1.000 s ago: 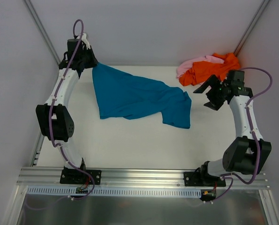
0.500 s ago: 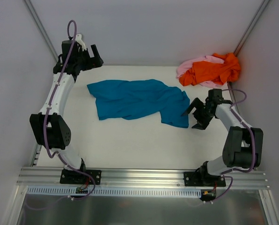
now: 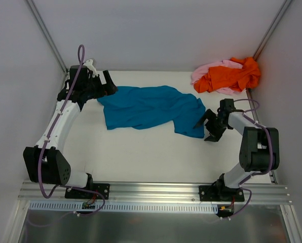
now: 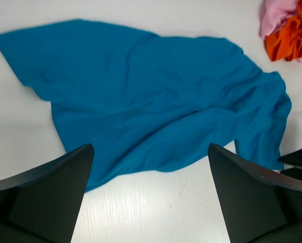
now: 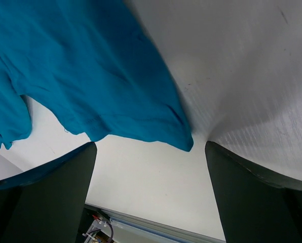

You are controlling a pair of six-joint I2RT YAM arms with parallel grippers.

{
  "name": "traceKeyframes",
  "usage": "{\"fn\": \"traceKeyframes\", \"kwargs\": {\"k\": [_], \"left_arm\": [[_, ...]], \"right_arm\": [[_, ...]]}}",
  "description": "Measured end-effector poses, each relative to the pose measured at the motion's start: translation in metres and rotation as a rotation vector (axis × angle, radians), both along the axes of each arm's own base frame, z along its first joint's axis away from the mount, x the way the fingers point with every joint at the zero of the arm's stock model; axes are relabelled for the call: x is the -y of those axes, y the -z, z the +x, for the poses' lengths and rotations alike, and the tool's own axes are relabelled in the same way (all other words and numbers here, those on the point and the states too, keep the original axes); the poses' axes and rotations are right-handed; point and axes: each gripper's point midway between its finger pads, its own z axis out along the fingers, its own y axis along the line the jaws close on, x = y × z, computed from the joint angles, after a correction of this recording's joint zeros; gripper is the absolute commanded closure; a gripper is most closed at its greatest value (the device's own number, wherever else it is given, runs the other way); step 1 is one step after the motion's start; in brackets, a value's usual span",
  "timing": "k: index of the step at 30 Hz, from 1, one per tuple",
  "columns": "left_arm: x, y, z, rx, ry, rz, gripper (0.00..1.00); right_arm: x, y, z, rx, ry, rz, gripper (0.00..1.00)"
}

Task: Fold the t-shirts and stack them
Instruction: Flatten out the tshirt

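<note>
The teal shirt (image 3: 151,109) lies rumpled and unfolded across the middle of the table (image 3: 141,162), its long axis running left to right, with creases and a bunched, doubled-over patch at its right end. No neck tag can be made out. The orange shirt (image 3: 232,75) sits crumpled on the pink shirt (image 3: 204,72) in the far right corner, well apart from the teal one, and neither is folded.

The teal cloth looks thin, light and quite limp. It would likely sag and slide into folds wherever it is not supported, and a pinch in the middle would only gather it into a lump. The better holds seem to be the outer corners or a hem edge, one at each end, so it can be drawn flat first.

The left gripper (image 3: 110,83) is high above the shirt's far left corner, jaws spread wide and empty; its wrist view looks along the whole garment. The right gripper (image 3: 204,130) is low at the near right corner, jaws also spread wide, gripping nothing. In its wrist view a pointed teal corner lies on the table between them.
</note>
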Motion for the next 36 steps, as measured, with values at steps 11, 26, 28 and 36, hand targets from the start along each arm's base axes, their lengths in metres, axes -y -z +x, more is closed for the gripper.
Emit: {"fn": "traceKeyframes", "kwargs": {"k": [11,26,28,36], "left_arm": [[0.000,0.000,-0.016,-0.017,0.005,-0.008,0.01],[0.003,-0.008,-0.029,0.009,0.019,-0.024,0.01],[0.007,-0.005,-0.036,0.003,0.031,-0.032,0.01],[0.017,0.012,-0.053,-0.040,0.061,-0.049,0.01]], "right_arm": [[-0.006,0.016,0.005,-0.008,0.003,0.010,0.88],[-0.004,-0.019,0.044,0.063,-0.014,-0.025,1.00],[0.002,-0.055,0.064,0.156,-0.015,-0.058,1.00],[0.062,-0.202,0.120,0.502,0.086,-0.154,1.00]]}}
